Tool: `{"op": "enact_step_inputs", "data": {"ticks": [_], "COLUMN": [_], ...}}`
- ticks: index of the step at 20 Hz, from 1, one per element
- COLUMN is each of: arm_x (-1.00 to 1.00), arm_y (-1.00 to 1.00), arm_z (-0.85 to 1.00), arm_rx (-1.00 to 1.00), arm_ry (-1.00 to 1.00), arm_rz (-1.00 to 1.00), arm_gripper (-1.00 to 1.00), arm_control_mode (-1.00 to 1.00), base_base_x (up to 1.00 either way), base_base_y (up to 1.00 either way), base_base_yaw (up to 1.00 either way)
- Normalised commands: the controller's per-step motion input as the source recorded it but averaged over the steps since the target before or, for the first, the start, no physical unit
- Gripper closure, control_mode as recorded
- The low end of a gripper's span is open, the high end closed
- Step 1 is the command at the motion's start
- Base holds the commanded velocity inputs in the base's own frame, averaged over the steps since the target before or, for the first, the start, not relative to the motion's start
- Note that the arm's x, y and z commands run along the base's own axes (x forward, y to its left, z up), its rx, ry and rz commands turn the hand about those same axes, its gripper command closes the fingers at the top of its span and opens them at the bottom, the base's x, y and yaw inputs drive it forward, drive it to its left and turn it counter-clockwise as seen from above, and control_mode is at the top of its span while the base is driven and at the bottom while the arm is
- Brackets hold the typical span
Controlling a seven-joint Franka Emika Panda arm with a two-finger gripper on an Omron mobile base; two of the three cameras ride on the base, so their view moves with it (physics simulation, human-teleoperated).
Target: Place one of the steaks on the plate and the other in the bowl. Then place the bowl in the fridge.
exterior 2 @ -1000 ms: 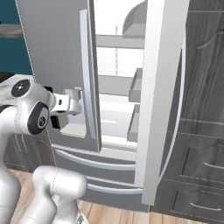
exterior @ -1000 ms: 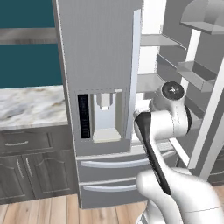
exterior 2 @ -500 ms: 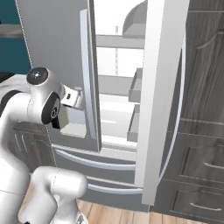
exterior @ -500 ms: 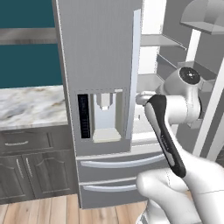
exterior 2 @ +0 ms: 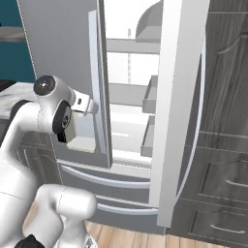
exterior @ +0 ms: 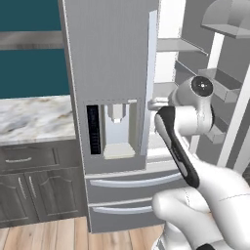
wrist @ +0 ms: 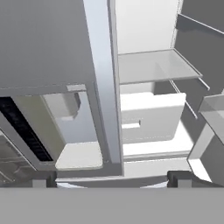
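The fridge (exterior: pixel 107 58) is tall grey steel with a water dispenser (exterior: pixel 117 129) in its left door. Its right door (exterior 2: pixel 179 97) stands wide open, baring white shelves (exterior 2: pixel 131 92). My gripper (exterior 2: pixel 93 107) hovers at the inner edge of the left door (exterior 2: pixel 63 58), level with the dispenser. In the hand view the gripper (wrist: pixel 113 179) is open, its fingertips (wrist: pixel 43 179) far apart with nothing between them, facing that door edge (wrist: pixel 105 87) and a white inner drawer (wrist: pixel 148 116). The steaks, the plate and the bowl are out of view.
A marble counter (exterior: pixel 34 119) on grey cabinets (exterior: pixel 29 185) runs left of the fridge. Dark wood cabinets (exterior 2: pixel 223 145) stand to its right. Two lower fridge drawers with bar handles (exterior: pixel 127 183) sit under the doors. Bins (exterior: pixel 219 80) line the open door.
My arm's upper joint has risen and swung towards the fridge, and the hand has edged up a little along the left door's edge. The fridge doors have not moved.
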Motion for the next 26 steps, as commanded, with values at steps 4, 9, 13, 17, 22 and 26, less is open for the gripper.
{"op": "enact_step_inputs", "data": {"ticks": [4, 9, 13, 17, 22, 26], "arm_x": [0.55, 0.61, 0.49, 0.44, 0.37, 0.39], "arm_y": [0.0, -0.07, -0.06, 0.0, 0.0, 0.0], "arm_z": [0.12, 0.0, -0.02, -0.11, -0.06, -0.07], "arm_rx": [-0.02, 0.0, 0.0, 0.0, -0.01, -0.03], "arm_ry": [0.02, 0.02, 0.0, 0.0, 0.0, 0.0], "arm_rz": [-0.03, 0.0, 0.02, 0.02, 0.0, 0.0], "arm_gripper": [-1.0, -1.0, -1.0, -1.0, -1.0, -1.0], "arm_control_mode": [-1.0, -1.0, -1.0, -1.0, -1.0, -1.0], "base_base_x": [0.0, 0.0, 0.0, 0.0, 0.0, 0.0], "base_base_y": [0.0, 0.0, 0.0, 0.0, 0.0, 0.0], "base_base_yaw": [0.0, 0.0, 0.0, 0.0, 0.0, 0.0]}}
